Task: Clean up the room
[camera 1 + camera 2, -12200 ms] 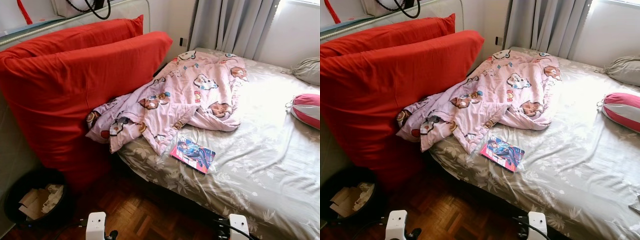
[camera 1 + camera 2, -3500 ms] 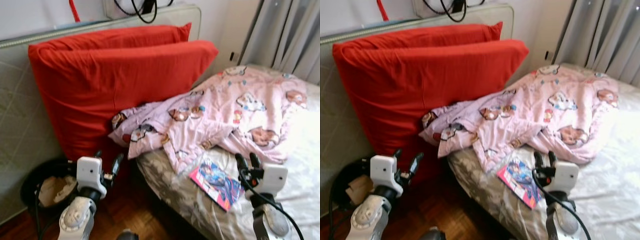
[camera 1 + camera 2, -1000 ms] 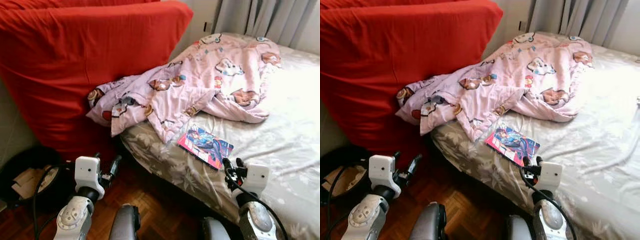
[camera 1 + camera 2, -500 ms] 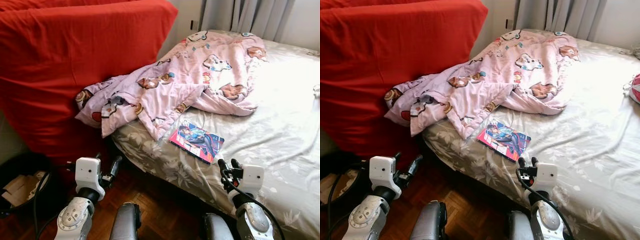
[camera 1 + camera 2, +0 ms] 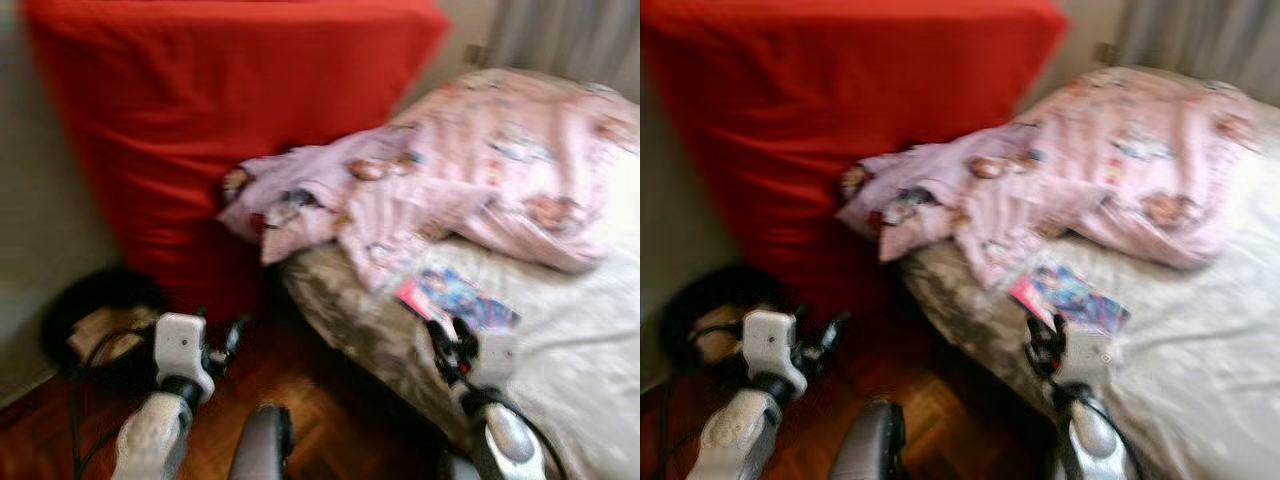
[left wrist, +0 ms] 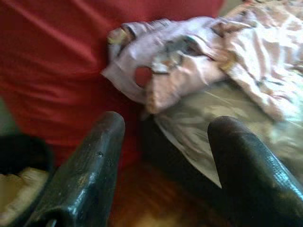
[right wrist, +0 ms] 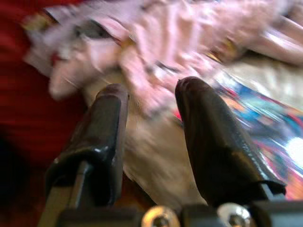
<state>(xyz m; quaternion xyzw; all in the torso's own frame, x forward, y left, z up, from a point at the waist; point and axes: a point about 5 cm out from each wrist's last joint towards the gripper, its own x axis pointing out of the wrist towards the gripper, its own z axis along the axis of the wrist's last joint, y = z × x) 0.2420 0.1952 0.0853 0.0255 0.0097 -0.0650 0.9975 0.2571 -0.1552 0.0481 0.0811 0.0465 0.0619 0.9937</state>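
While both grippers hang empty with fingers spread, the room blurs.
Just ahead of the right gripper [image 5: 447, 335] a comic book [image 5: 457, 297] lies on the bed [image 5: 560, 350], below the pink blanket [image 5: 470, 170]; the left gripper [image 5: 228, 338] hovers over wooden floor [image 5: 330, 400] before the red cushion [image 5: 230, 110].

pink cartoon-print blanket [image 5: 470, 180], crumpled across the bed's left side, one corner hanging over the edge against the red cushion [image 5: 230, 120]. colourful comic book [image 5: 458, 298], flat on the grey floral sheet [image 5: 590, 350], just beside the blanket's hem.
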